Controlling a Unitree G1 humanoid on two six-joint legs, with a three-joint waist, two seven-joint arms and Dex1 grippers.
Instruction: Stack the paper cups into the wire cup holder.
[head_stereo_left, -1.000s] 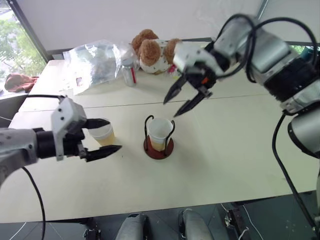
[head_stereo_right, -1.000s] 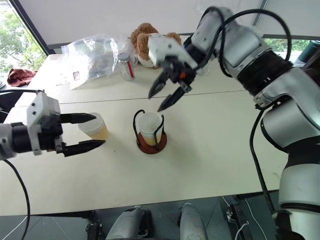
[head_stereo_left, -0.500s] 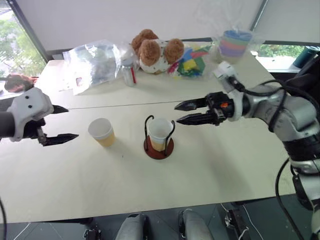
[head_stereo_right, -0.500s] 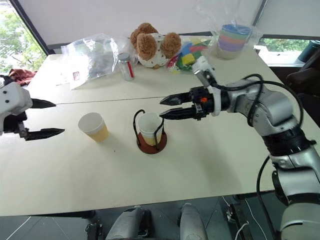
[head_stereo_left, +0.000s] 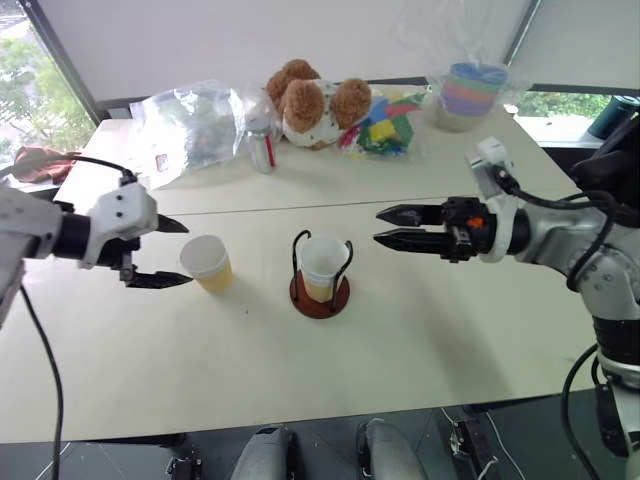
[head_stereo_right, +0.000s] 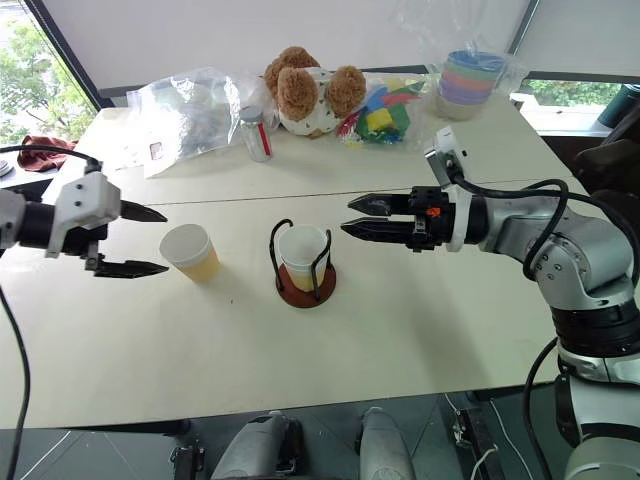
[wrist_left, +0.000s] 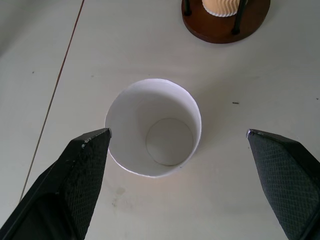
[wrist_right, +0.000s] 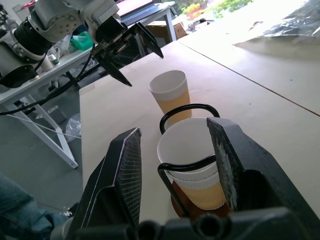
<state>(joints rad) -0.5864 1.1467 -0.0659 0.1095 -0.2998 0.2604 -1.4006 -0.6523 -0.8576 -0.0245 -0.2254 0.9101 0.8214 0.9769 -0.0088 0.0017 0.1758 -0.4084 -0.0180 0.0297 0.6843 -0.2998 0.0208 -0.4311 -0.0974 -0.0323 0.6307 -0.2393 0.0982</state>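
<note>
One paper cup (head_stereo_left: 206, 263) stands upright and alone on the table, left of the wire cup holder (head_stereo_left: 320, 297). Nested paper cups (head_stereo_left: 322, 265) sit inside the holder's black loops. My left gripper (head_stereo_left: 189, 254) is open just left of the loose cup, fingers either side of its near rim, not touching. From the left wrist, the cup's white inside (wrist_left: 154, 127) lies between the wide fingers (wrist_left: 80, 165). My right gripper (head_stereo_left: 377, 226) hangs level to the right of the holder, open and empty, pointing at it. The right wrist view looks past its fingers (wrist_right: 122, 175) at the held cups (wrist_right: 192, 150).
Along the table's far side lie a clear plastic bag (head_stereo_left: 190, 120), a small bottle (head_stereo_left: 262, 145), a brown teddy bear (head_stereo_left: 310, 100), coloured toys (head_stereo_left: 385, 125) and wrapped pastel bowls (head_stereo_left: 470, 90). A seam runs across the table behind the cups.
The left gripper swung out to the far left, then came back up to the loose cup. The right gripper dropped from above the holder and drew back to the right, now lying level.
</note>
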